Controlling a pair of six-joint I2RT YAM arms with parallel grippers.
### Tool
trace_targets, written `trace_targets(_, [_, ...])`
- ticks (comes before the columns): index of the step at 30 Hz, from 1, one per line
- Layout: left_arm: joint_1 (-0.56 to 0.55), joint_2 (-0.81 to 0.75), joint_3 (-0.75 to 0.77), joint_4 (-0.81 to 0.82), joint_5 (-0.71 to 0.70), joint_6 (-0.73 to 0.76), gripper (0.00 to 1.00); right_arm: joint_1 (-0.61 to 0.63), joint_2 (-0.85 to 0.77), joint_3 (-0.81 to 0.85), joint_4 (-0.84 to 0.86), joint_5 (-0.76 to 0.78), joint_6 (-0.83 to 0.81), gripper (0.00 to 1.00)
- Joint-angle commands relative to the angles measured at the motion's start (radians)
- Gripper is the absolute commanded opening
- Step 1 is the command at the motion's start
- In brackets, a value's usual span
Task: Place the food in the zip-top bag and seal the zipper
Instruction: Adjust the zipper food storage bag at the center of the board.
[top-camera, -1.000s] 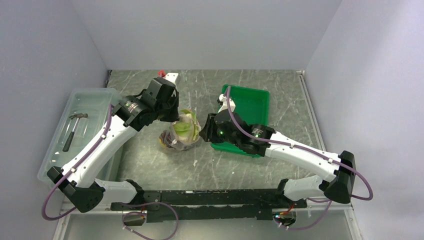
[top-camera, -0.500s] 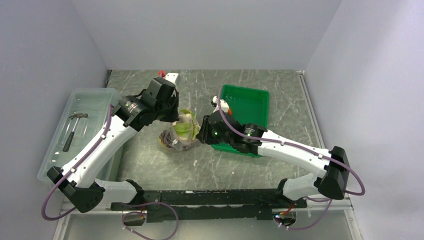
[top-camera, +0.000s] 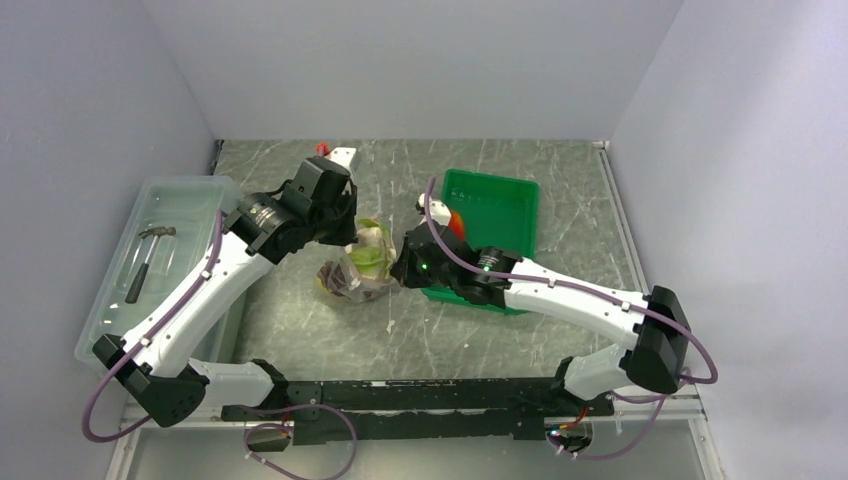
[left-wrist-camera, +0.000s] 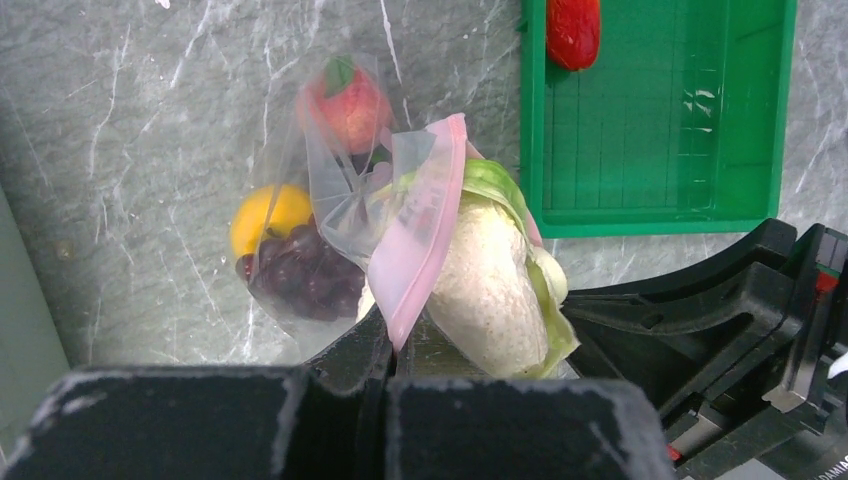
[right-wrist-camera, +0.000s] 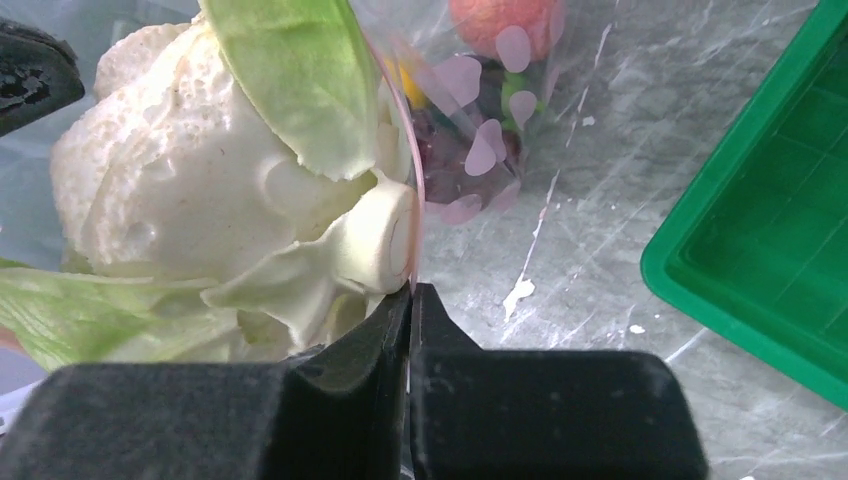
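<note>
Plastic bin (top-camera: 112, 300) with a hammer (top-camera: 148, 258) sat far left. Left gripper (left-wrist-camera: 388, 345) was pinched tight on the pink zipper (left-wrist-camera: 420, 230) of the zip-top bag (left-wrist-camera: 330, 200), mid-table, just left of the green tray (left-wrist-camera: 650, 222). Grapes (left-wrist-camera: 300, 280), orange fruit (left-wrist-camera: 265, 215) and a pink piece (left-wrist-camera: 350, 105) were inside, and the cauliflower (left-wrist-camera: 490, 285) stuck out of the mouth. Right gripper (right-wrist-camera: 410, 300) was clamped on the bag's rim. A red piece (left-wrist-camera: 573, 30) lay in the tray.
</note>
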Motion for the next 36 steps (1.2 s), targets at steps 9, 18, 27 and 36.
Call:
trace_targets(9, [-0.001, -0.02, 0.042, 0.006, -0.046, 0.007, 0.01, 0.0, -0.052, 0.18, -0.083, 0.127, -0.135, 0.0])
trace_targets(18, [-0.002, -0.033, 0.121, -0.063, -0.134, 0.027, 0.03, 0.0, -0.015, 0.479, -0.226, 0.165, -0.32, 0.0])
trace_targets(27, [-0.002, -0.032, 0.199, -0.082, -0.186, 0.061, 0.07, -0.014, -0.006, 0.546, -0.216, 0.121, -0.39, 0.0])
trace_targets(36, [0.0, 0.037, 0.249, -0.109, -0.163, 0.067, 0.0, -0.066, 0.027, 0.529, -0.252, 0.067, -0.364, 0.0])
